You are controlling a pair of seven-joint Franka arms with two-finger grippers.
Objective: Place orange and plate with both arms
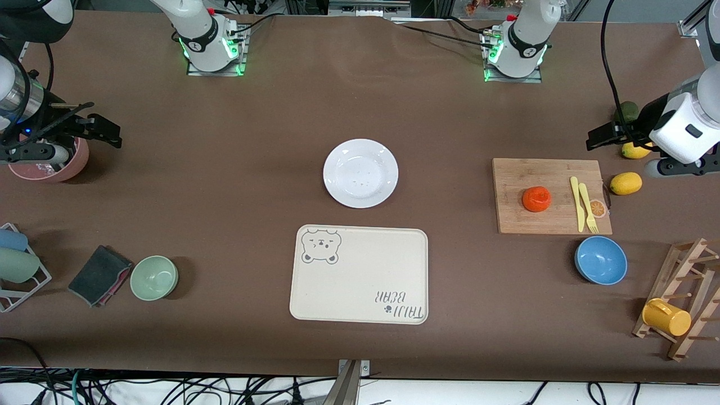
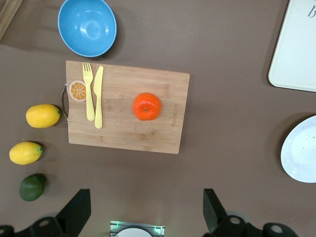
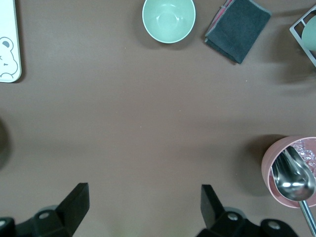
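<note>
The orange (image 1: 536, 198) sits on a wooden cutting board (image 1: 517, 225) toward the left arm's end of the table; it also shows in the left wrist view (image 2: 147, 106). The white plate (image 1: 360, 172) lies mid-table, farther from the front camera than the bear-print tray (image 1: 360, 292), and its edge shows in the left wrist view (image 2: 301, 150). My left gripper (image 1: 603, 136) is open and empty in the air by the avocado, apart from the orange; its jaws are wide apart in its wrist view (image 2: 146, 210). My right gripper (image 1: 106, 130) is open and empty over bare table beside a pink cup (image 3: 143, 202).
A yellow knife and fork (image 1: 582, 202) lie on the board. Two lemons (image 1: 625, 183) and an avocado (image 1: 628, 110) lie beside it, with a blue bowl (image 1: 601, 260) and a mug rack (image 1: 680, 298) nearer the camera. A pink cup (image 1: 50, 163), cloth (image 1: 100, 274) and green bowl (image 1: 154, 277) are at the right arm's end.
</note>
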